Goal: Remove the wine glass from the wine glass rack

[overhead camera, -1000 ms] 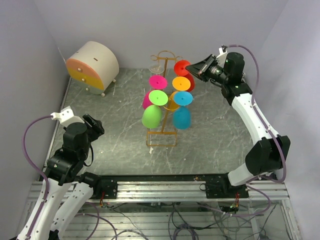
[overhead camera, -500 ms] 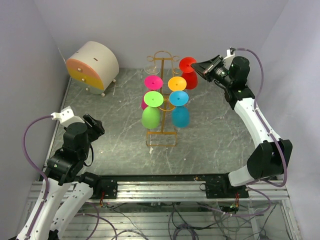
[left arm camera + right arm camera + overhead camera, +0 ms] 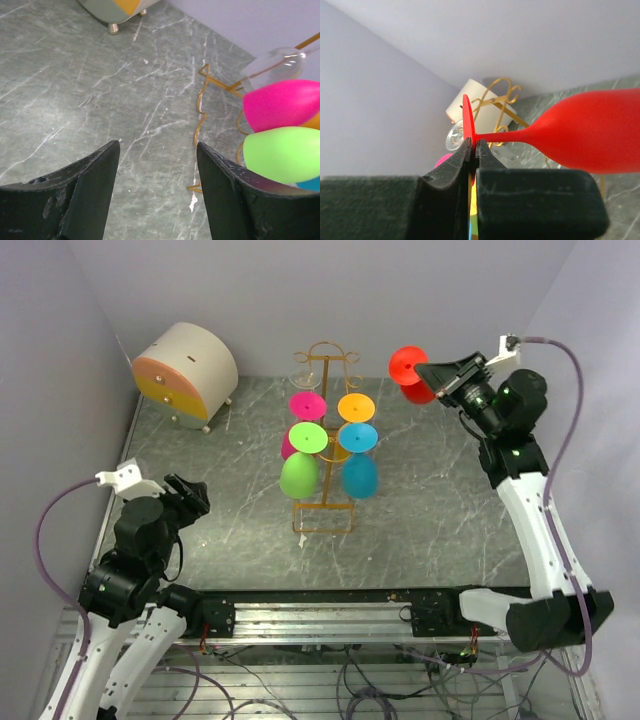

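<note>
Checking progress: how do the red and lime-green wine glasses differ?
The red opaque wine glass is clear of the golden wire rack, its stem pinched in the right hand; the lime-green opaque wine glass hangs on the rack, untouched. Red is right of the rack; green on its left side. Same shape otherwise.
</note>
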